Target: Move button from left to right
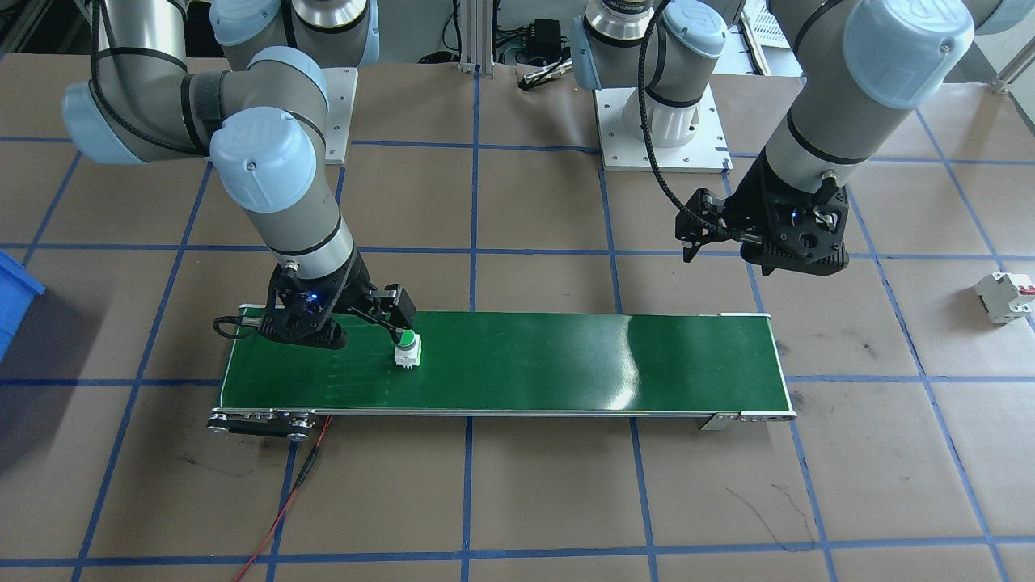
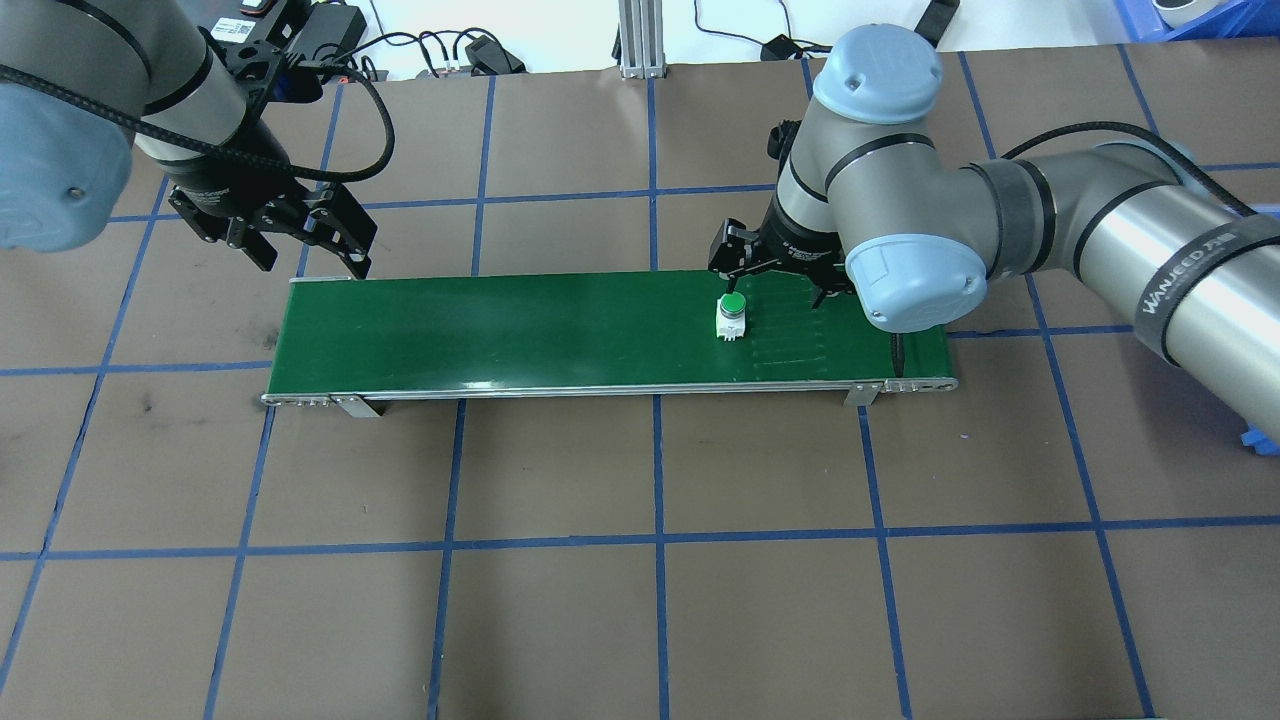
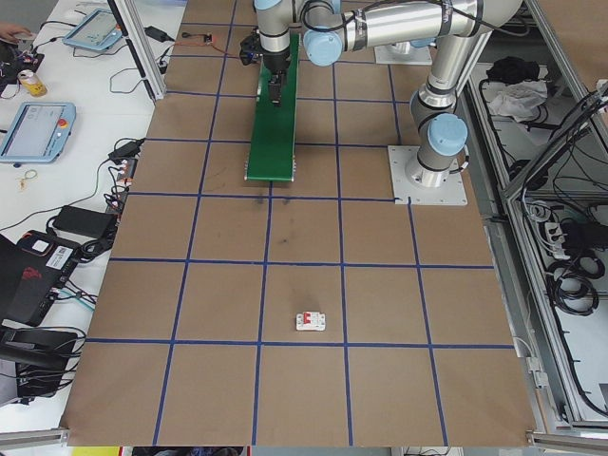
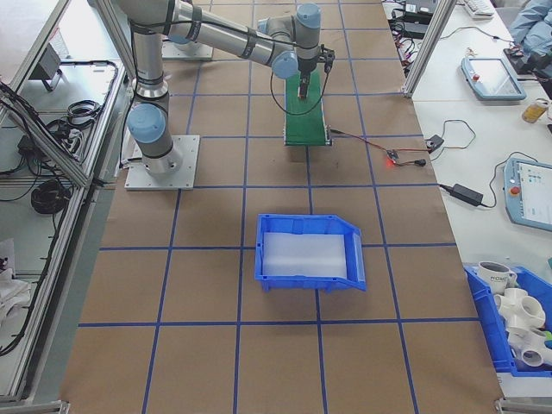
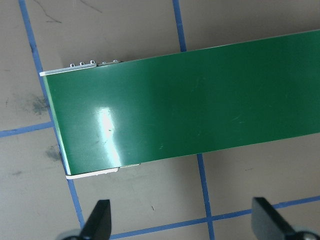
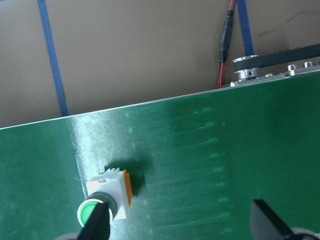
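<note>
The button (image 1: 407,347) (image 2: 732,316) (image 6: 112,192) stands upright on the green conveyor belt (image 2: 520,330), green cap up, toward the belt's end on my right side. My right gripper (image 2: 778,290) (image 6: 182,225) hovers low over the belt and is open. One of its fingertips (image 6: 97,220) overlaps the green cap, and the other is far off over bare belt. Nothing is gripped. My left gripper (image 2: 310,260) (image 5: 185,222) hangs open and empty just behind the belt's other end.
A white circuit breaker with a red mark (image 1: 1005,297) (image 3: 310,322) lies on the brown table far out on my left side. A blue bin (image 4: 309,252) sits beyond the belt's right end. A red wire (image 1: 283,501) runs from the belt's motor end.
</note>
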Motion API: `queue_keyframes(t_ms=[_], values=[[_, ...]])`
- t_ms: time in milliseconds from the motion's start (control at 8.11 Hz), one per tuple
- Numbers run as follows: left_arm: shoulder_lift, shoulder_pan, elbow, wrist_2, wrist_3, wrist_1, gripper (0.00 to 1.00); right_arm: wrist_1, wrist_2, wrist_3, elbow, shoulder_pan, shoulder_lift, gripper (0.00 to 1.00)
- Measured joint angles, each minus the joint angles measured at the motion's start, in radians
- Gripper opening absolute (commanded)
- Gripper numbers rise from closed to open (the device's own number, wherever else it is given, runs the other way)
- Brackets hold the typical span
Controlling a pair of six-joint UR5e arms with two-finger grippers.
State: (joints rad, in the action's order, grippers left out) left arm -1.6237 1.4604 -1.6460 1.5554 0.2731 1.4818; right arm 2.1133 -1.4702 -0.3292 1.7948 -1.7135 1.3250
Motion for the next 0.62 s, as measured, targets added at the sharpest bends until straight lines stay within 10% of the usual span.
queue_keyframes(t_ms=[494,617], values=[[0.005,0.000,0.000,0.000,0.001,-0.001,1.00,-0.001,-0.002,0.056,-0.003,-0.009,-0.042,0.94],[0.005,0.000,0.000,0.000,0.001,-0.001,1.00,-0.002,-0.035,0.087,-0.003,-0.005,-0.050,0.77]])
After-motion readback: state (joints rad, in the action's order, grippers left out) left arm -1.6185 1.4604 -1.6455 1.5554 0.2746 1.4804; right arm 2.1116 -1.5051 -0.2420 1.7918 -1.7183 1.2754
